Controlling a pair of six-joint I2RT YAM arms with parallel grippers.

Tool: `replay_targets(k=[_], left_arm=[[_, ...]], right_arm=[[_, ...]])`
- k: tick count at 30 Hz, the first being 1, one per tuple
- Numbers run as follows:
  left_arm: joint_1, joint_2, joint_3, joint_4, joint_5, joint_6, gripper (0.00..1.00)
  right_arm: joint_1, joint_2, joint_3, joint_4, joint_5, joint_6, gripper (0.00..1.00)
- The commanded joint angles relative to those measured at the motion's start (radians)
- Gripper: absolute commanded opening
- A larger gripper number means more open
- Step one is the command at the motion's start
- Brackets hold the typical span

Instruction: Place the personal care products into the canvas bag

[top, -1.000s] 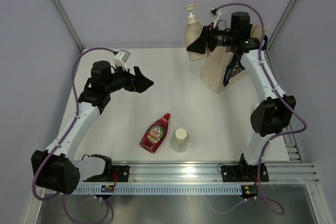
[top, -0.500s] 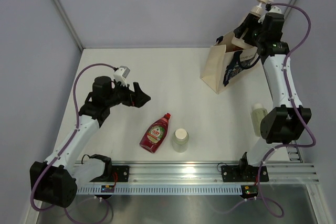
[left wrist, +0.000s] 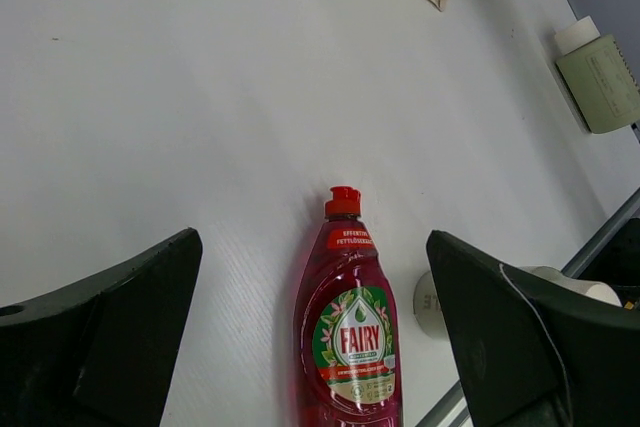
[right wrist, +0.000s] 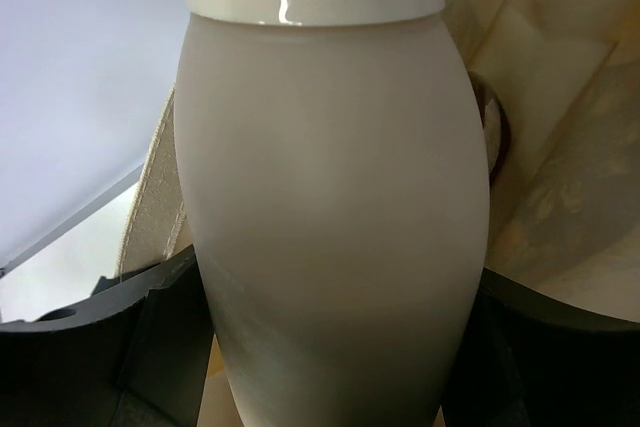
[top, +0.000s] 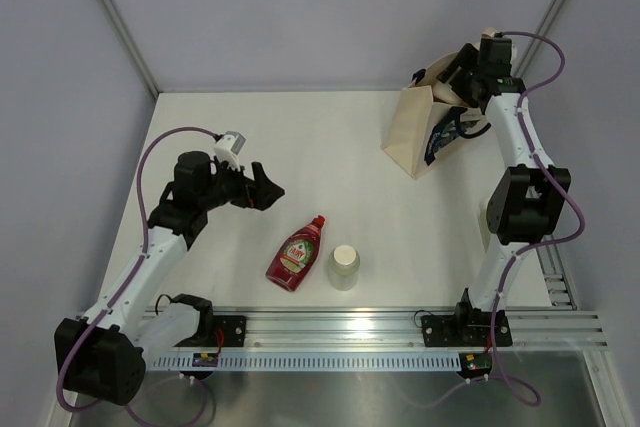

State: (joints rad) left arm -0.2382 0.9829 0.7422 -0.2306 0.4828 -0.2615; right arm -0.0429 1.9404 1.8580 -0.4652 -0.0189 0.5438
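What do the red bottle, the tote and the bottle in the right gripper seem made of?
Red bottle: likely clear glossy plastic; red liquid shows through.
Tote: matte beige cloth, probably canvas; it folds and creases.
Beige bottle: opaque plastic, apparently, with a satin body and a glossy white collar catching a reflection.

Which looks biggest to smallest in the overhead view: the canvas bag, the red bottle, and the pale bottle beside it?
1. canvas bag
2. red bottle
3. pale bottle, though it looks foreshortened from above, so its true size is unsure.
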Motion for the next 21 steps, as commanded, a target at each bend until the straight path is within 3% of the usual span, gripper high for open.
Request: replay_targets(k=[1,6,13,17,21], left_arm=[[0.005,-0.020,-0.012,0.033,-0.018,-0.001,0.99],[0.005,-0.012,-0.006,0.028,-0.006,0.002,0.99],[0.005,0.010,-0.015,-0.004,0.014,0.007,0.99],[0.004,0.003,-0.038,0.008,0.016,-0.008,0.99],[0.004,0.007,-0.050,0.016,0.017,-0.024,0.99]], right_arm=[[0.012,-0.047,0.057,0.096,-0.059,0.108,0.00],[0.014,0.000,0.026,0.083,-0.113,0.148,0.03],[0.017,0.057,0.007,0.096,-0.136,0.150,0.24],[0.017,0.084,0.004,0.100,-0.130,0.128,0.43],[0.017,0.112,0.004,0.115,-0.141,0.088,0.74]])
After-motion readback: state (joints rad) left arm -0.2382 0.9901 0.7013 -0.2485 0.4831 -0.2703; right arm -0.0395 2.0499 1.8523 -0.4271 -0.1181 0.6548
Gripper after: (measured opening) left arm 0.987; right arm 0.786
